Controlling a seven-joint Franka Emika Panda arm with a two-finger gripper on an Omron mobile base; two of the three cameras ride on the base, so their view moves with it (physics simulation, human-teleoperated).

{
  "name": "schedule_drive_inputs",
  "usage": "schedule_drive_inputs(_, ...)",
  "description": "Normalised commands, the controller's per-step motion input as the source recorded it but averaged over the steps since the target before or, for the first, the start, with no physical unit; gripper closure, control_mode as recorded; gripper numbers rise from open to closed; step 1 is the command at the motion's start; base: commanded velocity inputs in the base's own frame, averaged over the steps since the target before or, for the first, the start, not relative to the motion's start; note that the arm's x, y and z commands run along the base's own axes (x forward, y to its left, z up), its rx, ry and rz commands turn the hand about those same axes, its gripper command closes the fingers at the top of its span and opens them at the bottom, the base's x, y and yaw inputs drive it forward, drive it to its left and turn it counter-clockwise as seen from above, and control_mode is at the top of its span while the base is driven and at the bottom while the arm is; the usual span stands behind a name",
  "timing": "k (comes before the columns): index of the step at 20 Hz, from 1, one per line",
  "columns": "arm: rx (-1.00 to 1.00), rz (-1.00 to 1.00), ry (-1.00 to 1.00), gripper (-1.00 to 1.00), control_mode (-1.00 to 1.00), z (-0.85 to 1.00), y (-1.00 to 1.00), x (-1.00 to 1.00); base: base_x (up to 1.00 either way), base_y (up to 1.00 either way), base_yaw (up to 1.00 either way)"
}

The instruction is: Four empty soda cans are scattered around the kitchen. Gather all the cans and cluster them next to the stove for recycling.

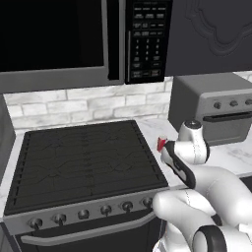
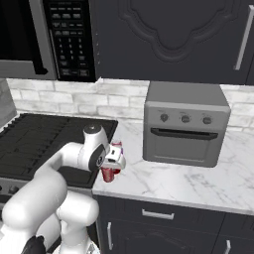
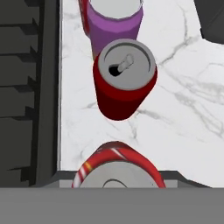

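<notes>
**Tool clamped on a red can beside the stove**

On my far left I see the stove (image 1: 83,162), its dark grated cooktop flat and its row of knobs along the silver front strip. Above it hangs the black microwave (image 1: 74,39) with its keypad. Just right of the cooktop edge begins the white marble counter (image 2: 188,181), and here I have the tool (image 2: 113,163) low over the strip nearest the stove. It is pinched onto a red soda can (image 2: 109,172), which sits between its fingers close above the counter; I cannot tell whether the can's base touches the marble. In the hand view that held can fills the bottom centre, its silver top facing me. Beyond it stands a second red can (image 3: 124,85), upright on the marble, tab opening visible. Touching or just behind that one is the purple-pink can (image 3: 116,24), also upright, with a sliver of another red can (image 3: 84,17) at its left side. Further right, well apart from the cans, sits the grey toaster oven (image 2: 186,126) against the brick backsplash.
</notes>
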Motion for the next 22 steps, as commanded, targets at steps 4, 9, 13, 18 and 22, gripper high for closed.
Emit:
schedule_drive_inputs(4,0.00,0.00,0.00,1.00,-1.00,-0.12,0.00,0.04,0.00,0.00,0.00)
schedule_drive_inputs(9,0.00,0.00,0.00,1.00,-1.00,-0.12,0.00,0.01,0.00,0.00,0.00)
schedule_drive_inputs(13,0.00,0.00,0.00,1.00,-1.00,0.00,0.00,0.00,0.00,0.00,0.00)
schedule_drive_inputs(18,0.00,0.00,0.00,-1.00,-1.00,0.00,0.00,0.00,0.00,0.00,0.00)
schedule_drive_inputs(22,0.00,0.00,0.00,-1.00,-1.00,0.00,0.00,0.00,0.00,0.00,0.00)
